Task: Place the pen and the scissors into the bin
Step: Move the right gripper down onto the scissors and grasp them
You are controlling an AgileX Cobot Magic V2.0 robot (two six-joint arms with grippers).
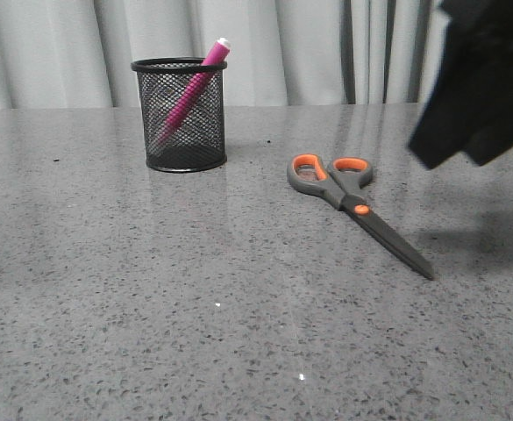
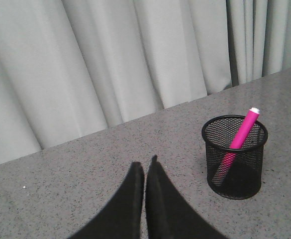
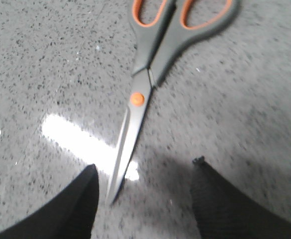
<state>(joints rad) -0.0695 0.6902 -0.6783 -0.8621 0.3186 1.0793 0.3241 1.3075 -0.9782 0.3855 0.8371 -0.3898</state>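
Observation:
A magenta pen (image 1: 190, 88) (image 2: 240, 134) leans inside the black mesh bin (image 1: 181, 132) (image 2: 235, 169), its white end sticking above the rim. The scissors (image 1: 352, 206) (image 3: 145, 84) lie flat on the table to the right of the bin, blades closed and pointing toward the front right. My right gripper (image 3: 145, 172) is open above the table, and the blade tip lies on the table below its fingers. In the front view its dark fingers show at the upper right. My left gripper (image 2: 145, 167) is shut and empty, to the left of the bin.
The grey speckled table (image 1: 151, 307) runs back to pale curtains (image 1: 282, 44) behind the bin. A bright light reflection (image 3: 80, 142) lies on the surface beside the scissors' blades.

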